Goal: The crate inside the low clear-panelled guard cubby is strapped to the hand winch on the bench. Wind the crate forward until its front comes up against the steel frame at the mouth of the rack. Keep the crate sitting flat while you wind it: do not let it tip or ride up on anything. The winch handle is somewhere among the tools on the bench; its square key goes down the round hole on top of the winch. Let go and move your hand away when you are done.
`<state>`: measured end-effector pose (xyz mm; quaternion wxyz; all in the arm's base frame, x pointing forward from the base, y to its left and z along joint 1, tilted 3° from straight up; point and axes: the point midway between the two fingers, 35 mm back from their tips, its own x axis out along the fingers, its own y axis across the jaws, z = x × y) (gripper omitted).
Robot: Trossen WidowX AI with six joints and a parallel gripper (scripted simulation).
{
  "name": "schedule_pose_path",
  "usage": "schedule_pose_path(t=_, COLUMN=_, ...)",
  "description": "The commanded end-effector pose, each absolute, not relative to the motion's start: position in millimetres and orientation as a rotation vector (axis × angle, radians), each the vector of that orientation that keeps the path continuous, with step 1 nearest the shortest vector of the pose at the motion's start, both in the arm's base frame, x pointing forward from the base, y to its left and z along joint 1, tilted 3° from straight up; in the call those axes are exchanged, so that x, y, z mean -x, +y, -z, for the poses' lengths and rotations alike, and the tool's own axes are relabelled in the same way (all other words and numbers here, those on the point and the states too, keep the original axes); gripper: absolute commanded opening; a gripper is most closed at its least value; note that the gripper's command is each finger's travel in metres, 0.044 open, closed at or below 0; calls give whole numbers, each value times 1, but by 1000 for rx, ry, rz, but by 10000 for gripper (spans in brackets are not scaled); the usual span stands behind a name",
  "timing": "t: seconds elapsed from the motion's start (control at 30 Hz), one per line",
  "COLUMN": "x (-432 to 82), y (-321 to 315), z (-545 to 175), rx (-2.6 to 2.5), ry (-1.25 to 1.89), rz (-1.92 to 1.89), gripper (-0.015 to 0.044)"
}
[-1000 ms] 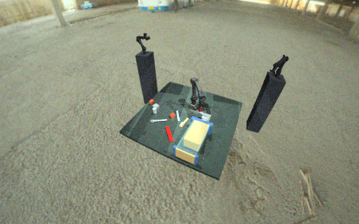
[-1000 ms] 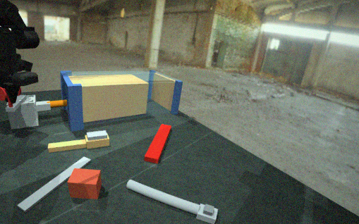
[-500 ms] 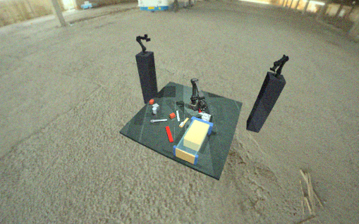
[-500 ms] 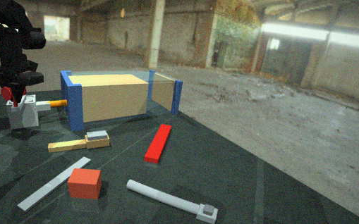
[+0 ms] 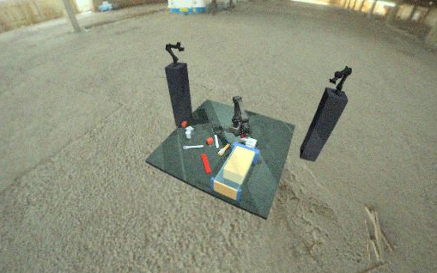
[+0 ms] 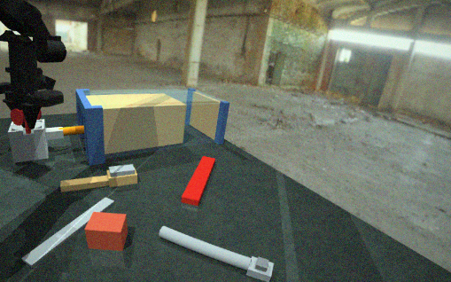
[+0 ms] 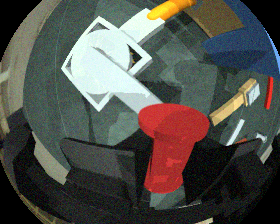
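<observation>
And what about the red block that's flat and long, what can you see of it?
The long red block is a slim, straight bar, plain bright red all over, with square edges. It looks smooth and hard, maybe painted or plastic. It lies flat on the dark bench top, near the guard cubby but apart from it. Only the bench touches it.
</observation>
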<state>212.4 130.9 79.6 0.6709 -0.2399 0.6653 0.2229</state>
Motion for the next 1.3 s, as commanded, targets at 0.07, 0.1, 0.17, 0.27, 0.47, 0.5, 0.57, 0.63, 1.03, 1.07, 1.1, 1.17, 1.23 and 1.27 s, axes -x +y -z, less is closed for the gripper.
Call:
schedule_pose_path(t=0.07, x=-232, y=132, z=-82, rx=542, ry=1467, rz=-479, gripper=0)
schedule_pose_path(t=0.1, x=-234, y=133, z=-82, rx=542, ry=1467, rz=-479, gripper=0)
schedule_pose_path(t=0.17, x=-236, y=133, z=-82, rx=542, ry=1467, rz=-479, gripper=0)
schedule_pose_path(t=0.27, x=-240, y=134, z=-82, rx=542, ry=1467, rz=-479, gripper=0)
schedule_pose_path(t=0.47, x=-247, y=137, z=-83, rx=542, ry=1466, rz=-479, gripper=0)
schedule_pose_path(t=0.5, x=-249, y=137, z=-83, rx=542, ry=1466, rz=-479, gripper=0)
schedule_pose_path(t=0.57, x=-251, y=138, z=-83, rx=542, ry=1466, rz=-479, gripper=0)
schedule_pose_path(t=0.63, x=-253, y=139, z=-83, rx=542, ry=1465, rz=-479, gripper=0)
schedule_pose_path(t=1.03, x=-267, y=147, z=-84, rx=541, ry=1464, rz=-479, gripper=0)
schedule_pose_path(t=1.07, x=-267, y=147, z=-84, rx=541, ry=1464, rz=-479, gripper=0)
schedule_pose_path(t=1.1, x=-269, y=148, z=-84, rx=541, ry=1464, rz=-479, gripper=0)
schedule_pose_path(t=1.17, x=-271, y=150, z=-84, rx=541, ry=1463, rz=-479, gripper=0)
schedule_pose_path(t=1.23, x=-273, y=151, z=-84, rx=541, ry=1463, rz=-479, gripper=0)
schedule_pose_path(t=1.27, x=-272, y=151, z=-84, rx=541, ry=1463, rz=-479, gripper=0)
